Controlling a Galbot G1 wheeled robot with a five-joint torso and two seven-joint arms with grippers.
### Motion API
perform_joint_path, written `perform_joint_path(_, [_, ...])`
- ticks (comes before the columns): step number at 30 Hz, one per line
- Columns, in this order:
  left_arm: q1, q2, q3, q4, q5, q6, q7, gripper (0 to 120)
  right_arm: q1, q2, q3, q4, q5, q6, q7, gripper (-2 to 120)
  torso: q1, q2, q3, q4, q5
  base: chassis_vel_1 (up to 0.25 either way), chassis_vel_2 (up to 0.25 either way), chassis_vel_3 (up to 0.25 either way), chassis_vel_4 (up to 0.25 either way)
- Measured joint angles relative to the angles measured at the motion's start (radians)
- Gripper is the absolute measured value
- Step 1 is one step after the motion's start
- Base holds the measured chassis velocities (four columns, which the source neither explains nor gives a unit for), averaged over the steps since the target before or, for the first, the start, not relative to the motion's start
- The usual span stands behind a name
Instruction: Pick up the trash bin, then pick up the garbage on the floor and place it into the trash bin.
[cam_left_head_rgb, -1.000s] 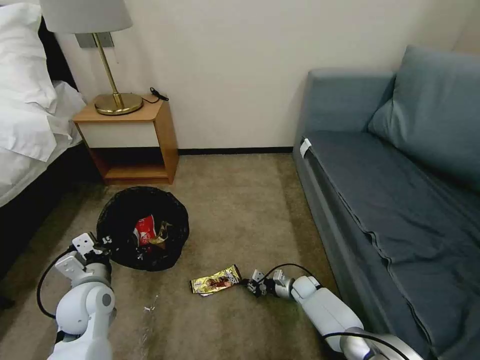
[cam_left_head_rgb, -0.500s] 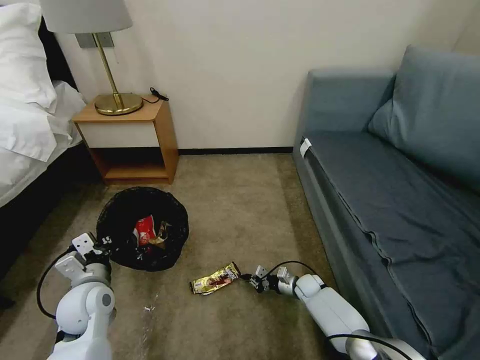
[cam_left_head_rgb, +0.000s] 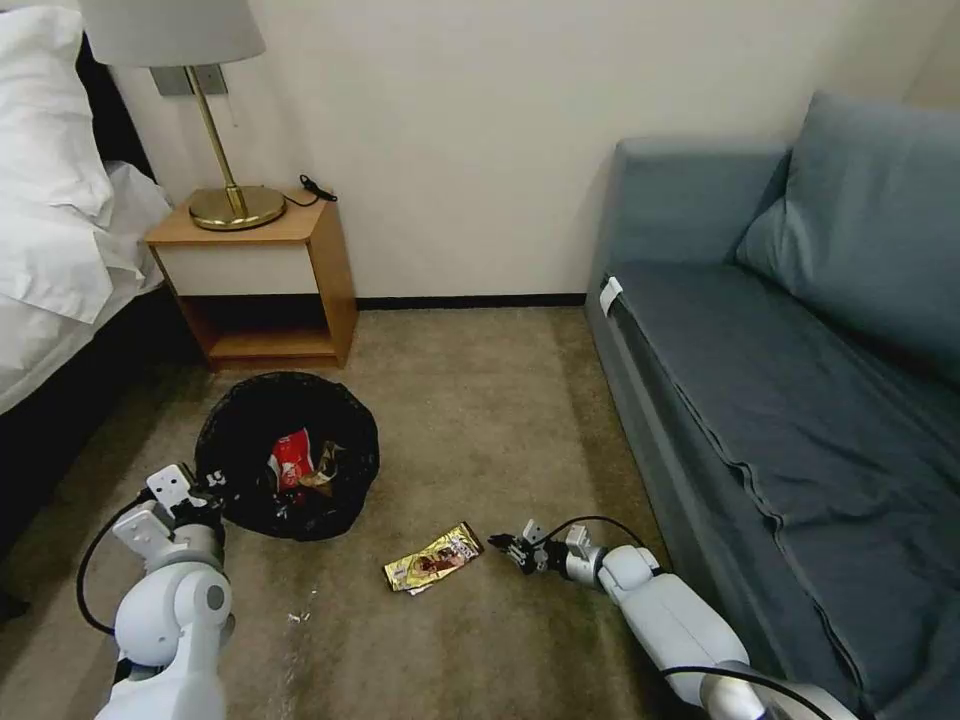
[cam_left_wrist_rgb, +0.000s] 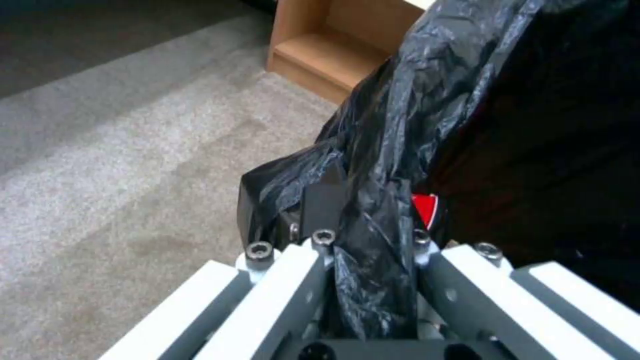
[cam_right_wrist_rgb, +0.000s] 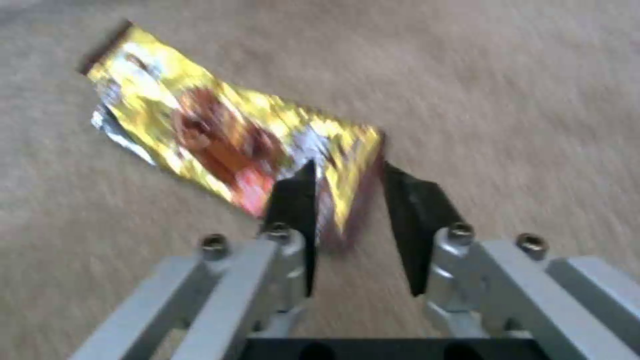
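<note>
Carpeted floor (cam_left_head_rgb: 480, 420) holds one gold wrapper (cam_left_head_rgb: 434, 560), right end effector (cam_left_head_rgb: 510, 548) open beside it, while left end effector (cam_left_head_rgb: 205, 487) grips the bin (cam_left_head_rgb: 290, 455), red packet (cam_left_head_rgb: 290, 460) already inside.

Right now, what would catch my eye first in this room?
A shiny gold wrapper lies on the carpet, and the right gripper, fingers open, sits at its end. To the left, the left gripper pinches the black liner of a bin holding a red packet.
</note>
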Motion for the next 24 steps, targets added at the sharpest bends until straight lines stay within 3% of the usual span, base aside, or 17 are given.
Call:
perform_joint_path(8, [-0.004,-0.001,0.003,-0.001,0.001,0.000,-0.002,1,-0.003,0.008,-0.151,0.088,0.013,0.013,0.067,57,0.000,0.000,0.000,0.0000,-0.0002,0.000,0.000,0.000,0.000])
perform_joint_path(9, [-0.004,-0.001,0.003,-0.001,0.001,0.000,-0.002,1,-0.003,0.008,-0.151,0.088,0.013,0.013,0.067,57,0.000,0.000,0.000,0.0000,-0.0002,0.000,0.000,0.000,0.000])
perform_joint_path(11, [-0.003,-0.003,0.003,-0.005,0.002,0.001,-0.002,1,0.004,0.022,-0.201,0.090,0.017,0.013,0.097,71,0.000,0.000,0.000,0.0001,0.0000,0.000,0.000,0.000,0.000])
perform_joint_path(15, [0.001,-0.003,0.003,-0.009,0.003,0.002,-0.003,1,0.020,0.043,-0.255,0.073,0.015,0.010,0.134,81,0.000,0.000,0.000,0.0001,0.0000,0.000,0.000,0.000,0.000])
perform_joint_path(17, [0.006,-0.004,0.002,-0.012,0.004,0.002,-0.005,1,0.033,0.060,-0.275,0.046,0.006,0.001,0.163,93,0.000,0.000,0.000,0.0001,-0.0001,0.000,0.000,0.000,0.000])
perform_joint_path(24, [0.005,-0.007,0.006,-0.021,0.008,0.003,-0.010,1,0.059,0.102,-0.259,-0.042,-0.012,-0.020,0.213,100,0.000,0.000,0.000,0.0001,-0.0001,0.000,0.000,0.000,0.000])
